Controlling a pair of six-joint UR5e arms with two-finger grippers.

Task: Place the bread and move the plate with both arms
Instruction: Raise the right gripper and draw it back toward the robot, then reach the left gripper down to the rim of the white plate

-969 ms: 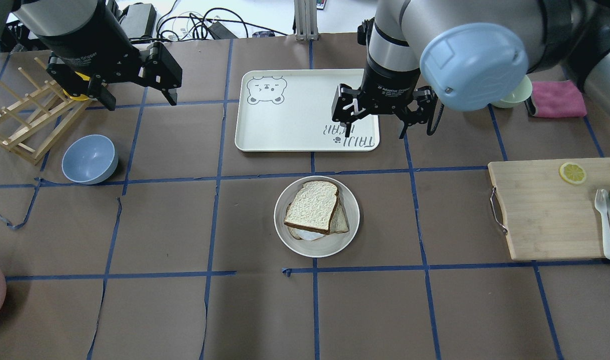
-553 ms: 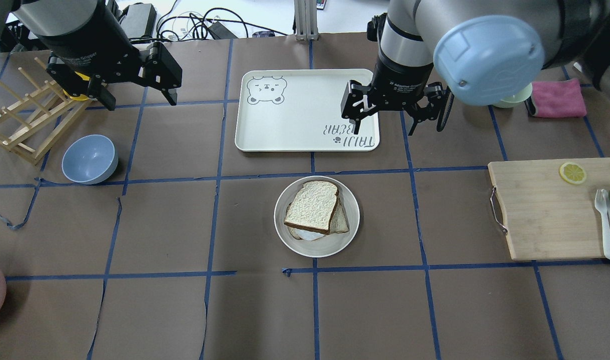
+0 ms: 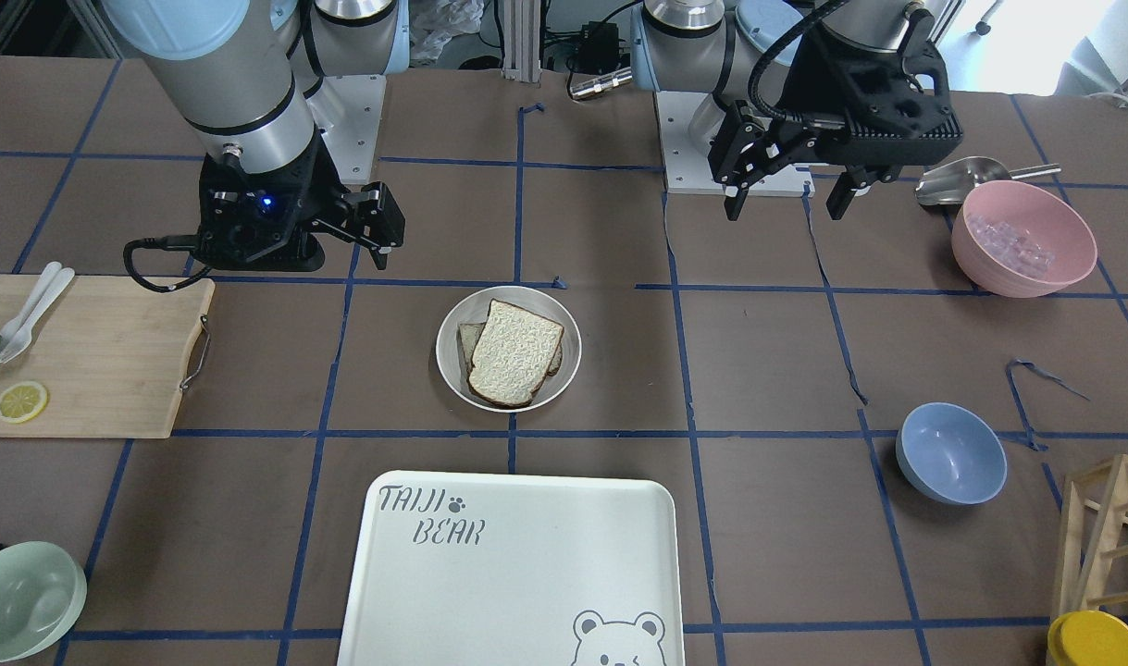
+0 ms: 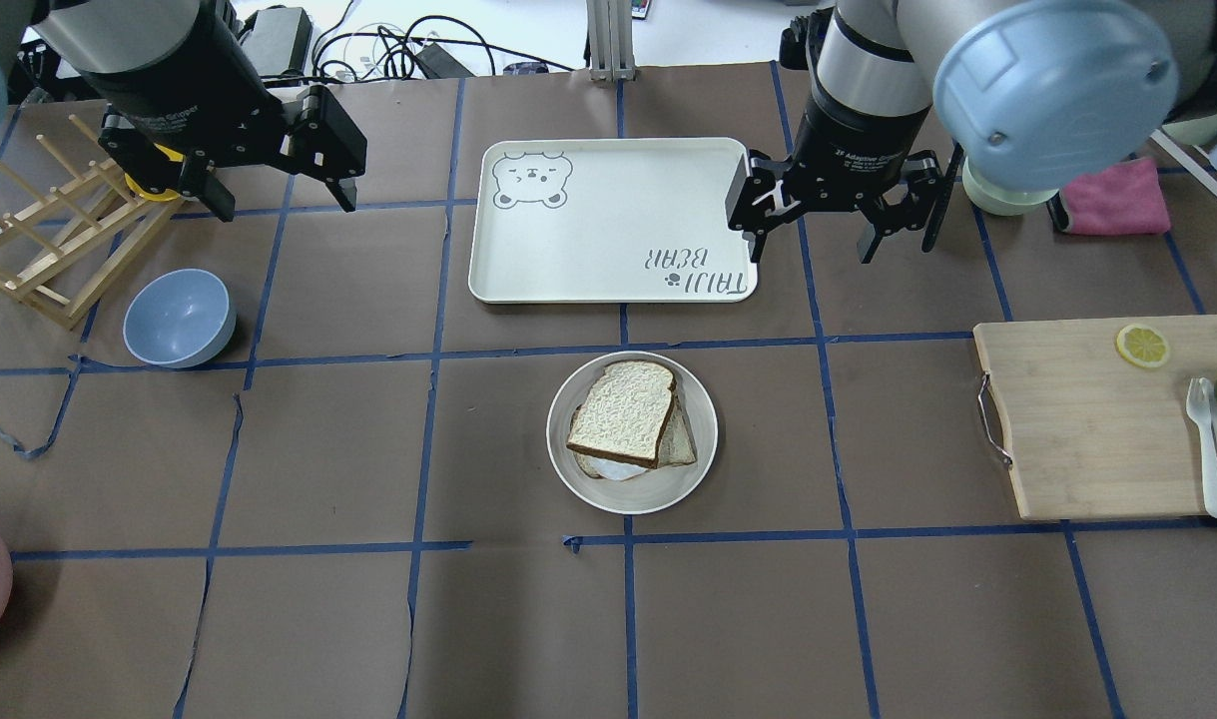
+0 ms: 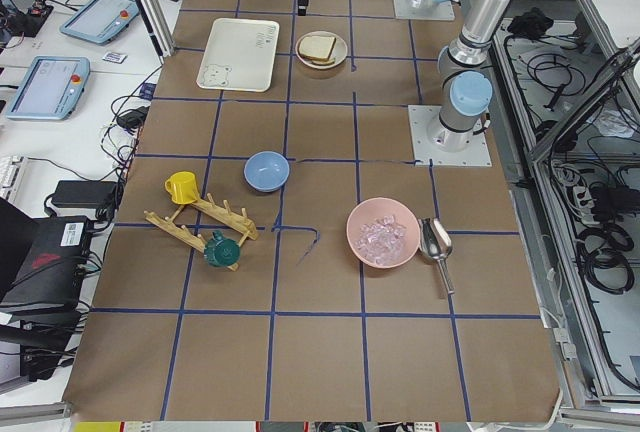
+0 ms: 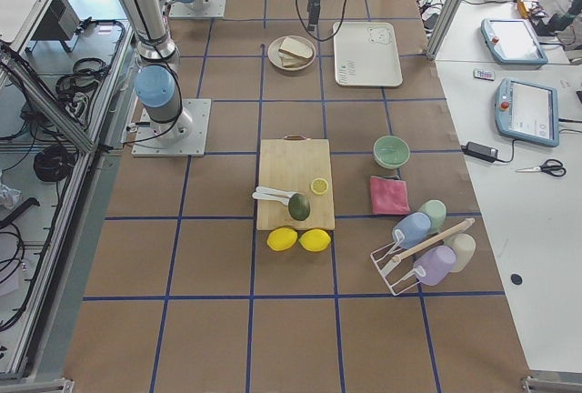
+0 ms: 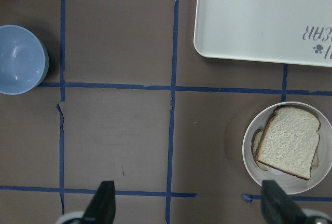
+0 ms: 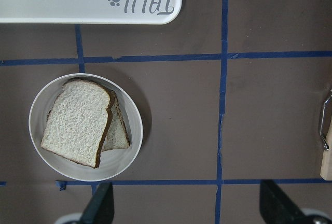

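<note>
Your pale, brown-crusted slice of sandwich bread (image 4: 623,411) lay on top of another slice in the round, cream-white shallow plate (image 4: 668,494) at the table's middle, near the white bear-print tray (image 4: 608,215). The left gripper (image 4: 281,205) and the right gripper (image 4: 813,245) both hung empty, jaws spread wide, well apart from the plate. You would likely have found the bread light, soft and easily crushed. The plate looked stiff and smooth, best pinched at opposite rim edges.

The bread (image 4: 623,412) is pale with a brown crust; the plate (image 4: 689,485) is cream. The white tray (image 4: 588,240) carries a grey bear print and lettering. Blue tape (image 4: 269,548) lines grid the brown table (image 4: 318,629).
</note>
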